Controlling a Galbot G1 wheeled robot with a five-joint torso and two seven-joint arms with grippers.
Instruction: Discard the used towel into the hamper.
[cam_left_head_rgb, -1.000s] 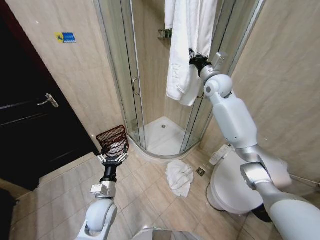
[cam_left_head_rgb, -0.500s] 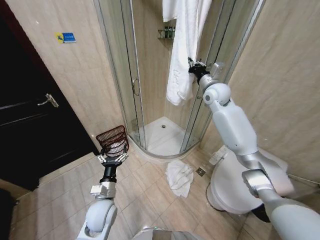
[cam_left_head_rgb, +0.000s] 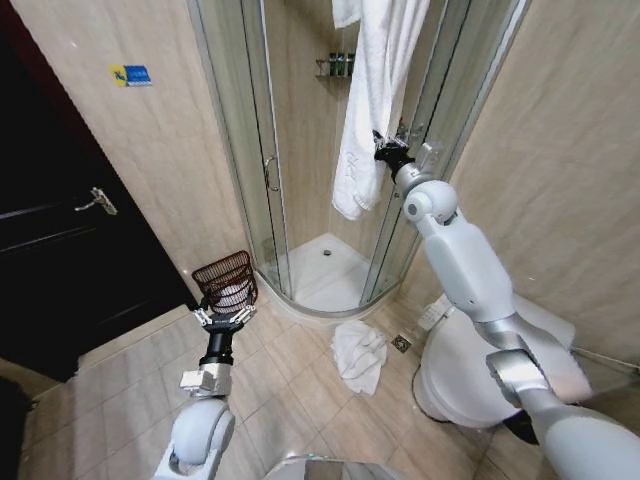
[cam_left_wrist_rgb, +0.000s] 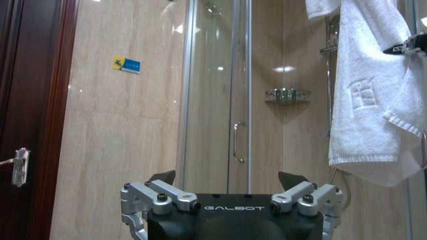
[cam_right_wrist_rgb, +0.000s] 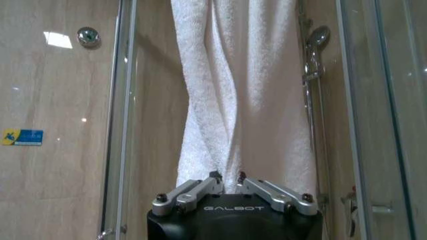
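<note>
Glass shower enclosure (cam_left_head_rgb: 300, 150): your right gripper works right at its opening, so you have metal frame edges close on both sides of the hand.
Hanging towel (cam_left_head_rgb: 375, 100): white terry, draped from above the hand and falling past it; its lower hem hangs below and to the left of your right gripper.
Toilet (cam_left_head_rgb: 470, 375): sits under your right forearm, so it looks like poor room for dropping the elbow.
Fallen towel (cam_left_head_rgb: 358, 355): a second white towel lies crumpled on the floor tiles, far below the right gripper and well to the right of the left one.
Hamper (cam_left_head_rgb: 227, 280): just beyond your left gripper, on the floor against the wall, well below and left of the right hand.
Right gripper (cam_right_wrist_rgb: 227, 179): clamped on a fold of the hanging towel, jaws nearly together on the cloth.
Left gripper (cam_left_wrist_rgb: 227, 192): parked well above the floor, jaws spread and holding nothing.
Doing it well: pull the cloth down, so that it slides free without snagging the frame.
Open room: the tiled floor in front of enclosure and hamper is the clearest lane for carrying.
</note>
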